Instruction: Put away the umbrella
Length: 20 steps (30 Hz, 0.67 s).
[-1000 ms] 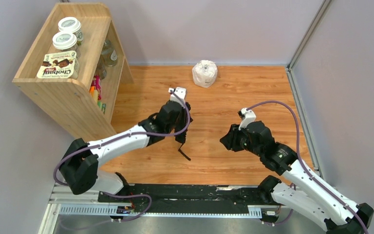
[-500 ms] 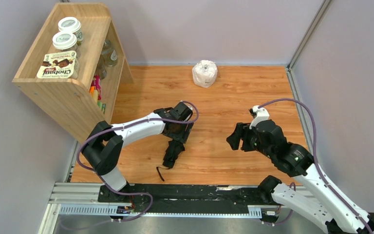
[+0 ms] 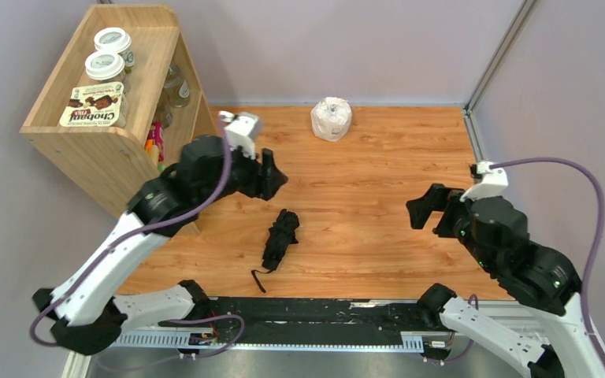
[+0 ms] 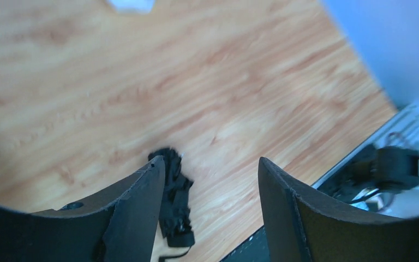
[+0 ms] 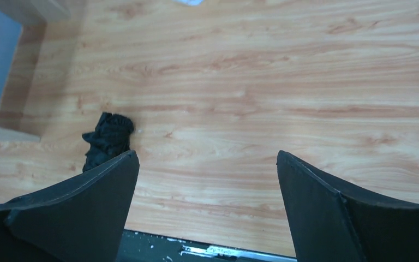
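Observation:
The umbrella (image 3: pixel 280 239) is a folded black bundle lying flat on the wooden table, its wrist strap (image 3: pixel 260 277) trailing toward the near edge. My left gripper (image 3: pixel 274 178) hovers above and behind it, open and empty. In the left wrist view the umbrella (image 4: pixel 174 191) shows partly behind the left finger of the open left gripper (image 4: pixel 210 162). My right gripper (image 3: pixel 423 208) is raised at the right, well apart from the umbrella, and is wide open. In the right wrist view the umbrella (image 5: pixel 108 139) lies far left of the empty right gripper (image 5: pixel 207 154).
A wooden shelf unit (image 3: pixel 110 150) stands at the left with yoghurt cups (image 3: pixel 107 66) on top and jars inside. A white wrapped roll (image 3: pixel 331 118) sits at the table's back. Grey walls close the back and right sides. A black rail (image 3: pixel 299 311) runs along the near edge.
The left gripper has let go of the umbrella, which now lies on the table, and has risen back to the left. The right gripper has opened wide and drawn back to the right.

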Available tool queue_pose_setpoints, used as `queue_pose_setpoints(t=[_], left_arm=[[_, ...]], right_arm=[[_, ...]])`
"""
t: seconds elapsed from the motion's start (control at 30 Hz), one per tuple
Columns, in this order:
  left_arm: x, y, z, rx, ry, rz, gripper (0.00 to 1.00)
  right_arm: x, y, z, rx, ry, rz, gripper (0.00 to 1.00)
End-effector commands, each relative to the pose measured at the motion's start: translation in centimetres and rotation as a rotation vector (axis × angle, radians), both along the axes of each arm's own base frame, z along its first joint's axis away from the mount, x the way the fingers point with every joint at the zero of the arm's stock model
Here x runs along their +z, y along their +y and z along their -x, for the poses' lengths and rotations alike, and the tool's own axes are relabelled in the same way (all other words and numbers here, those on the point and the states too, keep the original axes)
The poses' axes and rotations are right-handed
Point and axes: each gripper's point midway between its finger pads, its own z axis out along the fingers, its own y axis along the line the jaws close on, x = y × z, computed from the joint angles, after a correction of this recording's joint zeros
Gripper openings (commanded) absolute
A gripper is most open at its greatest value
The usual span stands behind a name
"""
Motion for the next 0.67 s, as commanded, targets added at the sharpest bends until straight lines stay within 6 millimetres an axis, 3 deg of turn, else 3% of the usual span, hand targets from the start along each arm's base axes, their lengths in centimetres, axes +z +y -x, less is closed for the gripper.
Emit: queue_pose_setpoints(t=[0.0,0.1,0.17,0.3,0.43,0.63], left_arm=[[9.1,2.5,3.4,-0.076,-0.238,0.173,0.69],[13.2,3.8,5.4,-0.115,-0.395,0.286,0.69],[15.7,6.1,7.4,-0.104,-0.504,0.360,0.69],[18.5,8.4,10.5,-0.145,-0.646,0.441,0.68],[20.2,9.9,12.9,-0.184,-0.724,0.493,0.67],[20.0,10.7,13.2,-0.163,-0.721,0.492,0.67]], right_arm=[[4.6,-4.5,1.1,-0.122,-0.149,0.011,1.00],[7.8,-6.4,2.4,-0.130,-0.296,-0.032,1.00],[9.7,-7.8,3.4,-0.144,-0.375,-0.068,1.00],[12.2,-10.6,4.9,-0.212,-0.474,-0.088,1.00],[13.2,-11.7,5.5,-0.240,-0.507,-0.086,1.00],[13.4,-11.4,5.7,-0.219,-0.536,-0.122,1.00]])
